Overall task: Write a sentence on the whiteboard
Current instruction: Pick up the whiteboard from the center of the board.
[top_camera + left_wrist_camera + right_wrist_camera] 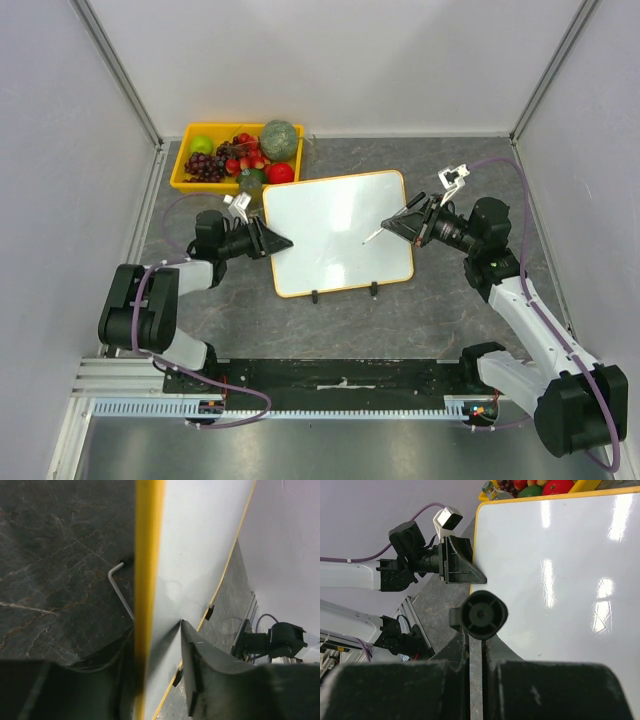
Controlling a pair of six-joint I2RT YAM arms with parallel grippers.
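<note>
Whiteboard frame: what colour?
The whiteboard frame is orange-yellow; it shows best in the left wrist view.

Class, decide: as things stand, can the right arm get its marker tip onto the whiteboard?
Likely yes: the right gripper, shut on the marker, is over the whiteboard, with only bare surface beneath the tip.

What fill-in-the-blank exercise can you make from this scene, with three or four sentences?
1. The right gripper holds a ____ with its tip over the whiteboard.
2. The left gripper has one finger on each side of the whiteboard's ____ edge.
3. The yellow tray beyond the whiteboard holds ____.
4. The number of black clips on the whiteboard's near edge is ____.

Missing words: marker; left; fruit; two.
</note>
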